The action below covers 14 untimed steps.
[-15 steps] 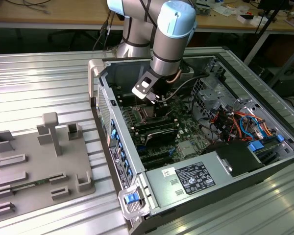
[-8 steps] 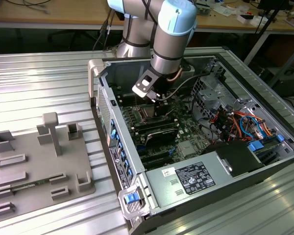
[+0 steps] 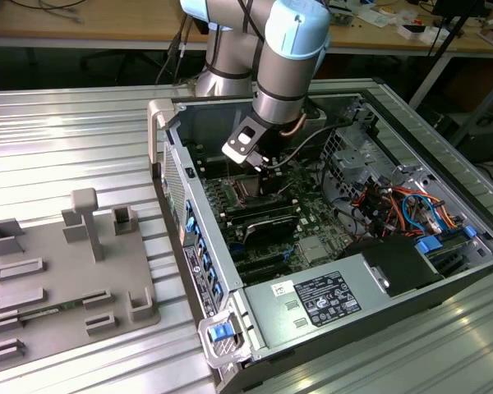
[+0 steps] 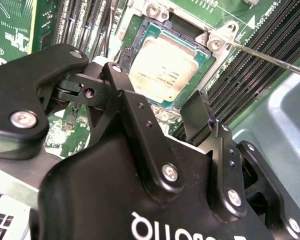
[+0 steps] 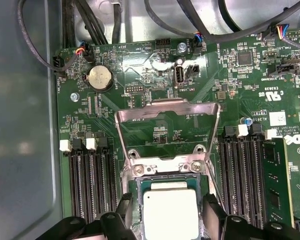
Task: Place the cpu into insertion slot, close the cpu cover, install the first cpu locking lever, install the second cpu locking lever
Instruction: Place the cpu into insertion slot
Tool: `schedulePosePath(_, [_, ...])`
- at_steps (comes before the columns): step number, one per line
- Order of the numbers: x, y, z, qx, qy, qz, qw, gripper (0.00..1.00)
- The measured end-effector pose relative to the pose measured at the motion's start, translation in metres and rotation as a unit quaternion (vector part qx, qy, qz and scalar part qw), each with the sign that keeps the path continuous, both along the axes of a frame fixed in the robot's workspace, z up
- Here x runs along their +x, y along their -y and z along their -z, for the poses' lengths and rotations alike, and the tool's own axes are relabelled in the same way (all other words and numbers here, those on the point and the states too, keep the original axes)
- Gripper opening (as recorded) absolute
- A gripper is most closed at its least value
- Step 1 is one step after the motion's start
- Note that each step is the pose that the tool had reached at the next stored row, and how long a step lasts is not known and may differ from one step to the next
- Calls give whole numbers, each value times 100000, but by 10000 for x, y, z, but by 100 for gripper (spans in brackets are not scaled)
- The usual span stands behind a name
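The cpu (image 5: 170, 211) (image 4: 165, 67), a flat square chip with a dull silver top, lies in its insertion slot on the green motherboard. My gripper (image 5: 167, 220) (image 4: 160, 100) (image 3: 259, 162) hangs just above it, open. Its black fingers (image 5: 125, 212) stand on either side of the chip with a small gap to each edge. The cpu cover (image 5: 165, 104), a shiny metal frame with an open window, is swung up and back from the slot on its hinge. A thin metal locking lever (image 4: 272, 61) sticks out beside the slot's corner screw.
The open computer case (image 3: 160, 123) lies on a ribbed metal table. Memory slots (image 5: 90, 185) flank the socket on both sides, with cables (image 5: 40, 55) along the board's edge. A grey fixture plate (image 3: 66, 271) lies on the table at the exterior view's left. A power supply (image 3: 320, 300) fills the case's near end.
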<state>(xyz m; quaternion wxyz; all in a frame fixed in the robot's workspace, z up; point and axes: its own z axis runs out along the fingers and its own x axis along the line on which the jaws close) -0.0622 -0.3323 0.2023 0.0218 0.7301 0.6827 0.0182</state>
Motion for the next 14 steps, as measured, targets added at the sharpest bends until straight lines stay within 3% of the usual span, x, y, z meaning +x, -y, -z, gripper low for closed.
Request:
schedulePosePath(7, [-26, 12, 1, 11, 3, -688, 99998, 67])
schedulePosePath(8, [-14, 18, 1, -49, -4, -685, 99998, 53])
schedulePosePath(10, [-13, 21, 3, -71, -2, -2425, 99971, 53])
schedulePosePath(14, [-12, 21, 7, -77, -2, -2424, 99971, 53])
